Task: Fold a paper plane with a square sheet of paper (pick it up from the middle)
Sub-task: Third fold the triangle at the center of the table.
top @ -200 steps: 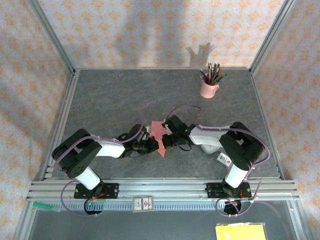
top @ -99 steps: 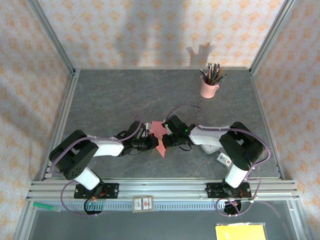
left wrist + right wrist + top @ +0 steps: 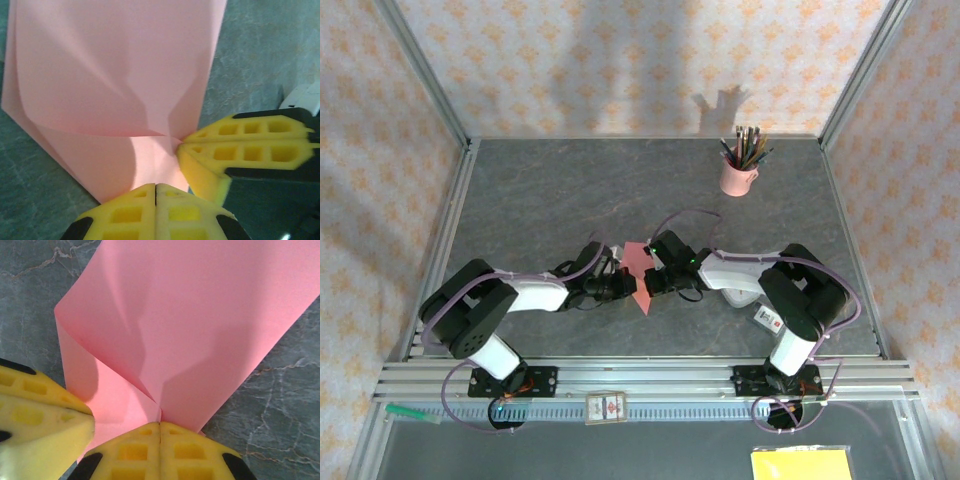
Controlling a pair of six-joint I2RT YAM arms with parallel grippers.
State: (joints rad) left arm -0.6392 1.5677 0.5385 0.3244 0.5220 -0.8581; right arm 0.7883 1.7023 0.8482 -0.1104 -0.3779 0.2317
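The square sheet of paper (image 3: 638, 270) is salmon pink and hangs bent and creased just above the grey table, between my two grippers. My left gripper (image 3: 625, 287) comes in from the left and is shut on the sheet's lower edge. In the left wrist view the yellow pads (image 3: 130, 215) press together on the sheet of paper (image 3: 110, 75). My right gripper (image 3: 651, 281) meets it from the right, shut on the sheet of paper (image 3: 200, 315) where a fold line runs into its pads (image 3: 190, 452). The two grippers nearly touch. The paper plane is this same sheet, partly folded.
A pink cup of pencils (image 3: 738, 176) stands at the back right. A small white card (image 3: 766, 319) lies by the right arm's base. A yellow pad (image 3: 801, 464) sits beyond the near rail (image 3: 650, 380). Metal frame posts border the table.
The left arm's elbow has shifted slightly to the left. Both grippers and the pink sheet stay almost where they were.
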